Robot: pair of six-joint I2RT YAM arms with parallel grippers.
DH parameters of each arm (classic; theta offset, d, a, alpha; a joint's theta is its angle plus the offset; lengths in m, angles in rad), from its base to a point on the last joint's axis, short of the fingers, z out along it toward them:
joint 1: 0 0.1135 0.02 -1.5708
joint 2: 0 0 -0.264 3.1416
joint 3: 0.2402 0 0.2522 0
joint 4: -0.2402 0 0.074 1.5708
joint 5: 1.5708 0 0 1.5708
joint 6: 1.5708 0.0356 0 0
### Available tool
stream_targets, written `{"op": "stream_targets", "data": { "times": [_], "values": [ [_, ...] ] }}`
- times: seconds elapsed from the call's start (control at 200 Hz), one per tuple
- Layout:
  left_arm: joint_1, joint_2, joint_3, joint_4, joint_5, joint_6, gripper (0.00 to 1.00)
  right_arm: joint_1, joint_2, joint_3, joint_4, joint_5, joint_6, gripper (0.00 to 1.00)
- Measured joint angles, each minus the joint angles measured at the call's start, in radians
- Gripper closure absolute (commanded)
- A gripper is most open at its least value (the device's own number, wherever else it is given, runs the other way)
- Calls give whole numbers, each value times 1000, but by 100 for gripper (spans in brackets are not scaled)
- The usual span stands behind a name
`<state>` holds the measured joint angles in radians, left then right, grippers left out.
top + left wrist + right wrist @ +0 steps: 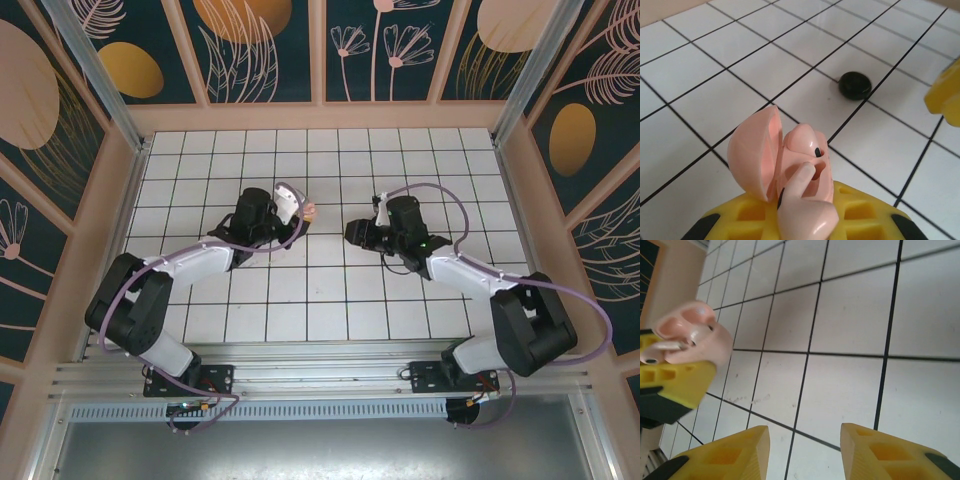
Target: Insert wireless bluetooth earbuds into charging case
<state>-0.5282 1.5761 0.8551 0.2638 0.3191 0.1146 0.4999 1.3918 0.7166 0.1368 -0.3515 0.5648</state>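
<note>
White-black arms (190, 262), lilac cables (432, 186), yellow fingers (880, 450).

My landmark is the glossy pale pink plastic clamshell case (757, 150). The small earbud (807, 137) seated in it is the same pink with a black dot. Under it are yellow moulded fingers (860, 217) with black patches. Beyond it is a glossy black round case (855, 85). The white tiled floor (715, 100) around it has a black grid. I see dark teal walls (260, 45) with peach and orange plants.
</note>
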Motion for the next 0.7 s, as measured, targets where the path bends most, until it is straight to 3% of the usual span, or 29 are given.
{"op": "stream_targets", "data": {
  "times": [0.701],
  "values": [
    [-76,100,212,-363,-286,246,95,-27,117,-11,47,-42,82,53]
  ]
}}
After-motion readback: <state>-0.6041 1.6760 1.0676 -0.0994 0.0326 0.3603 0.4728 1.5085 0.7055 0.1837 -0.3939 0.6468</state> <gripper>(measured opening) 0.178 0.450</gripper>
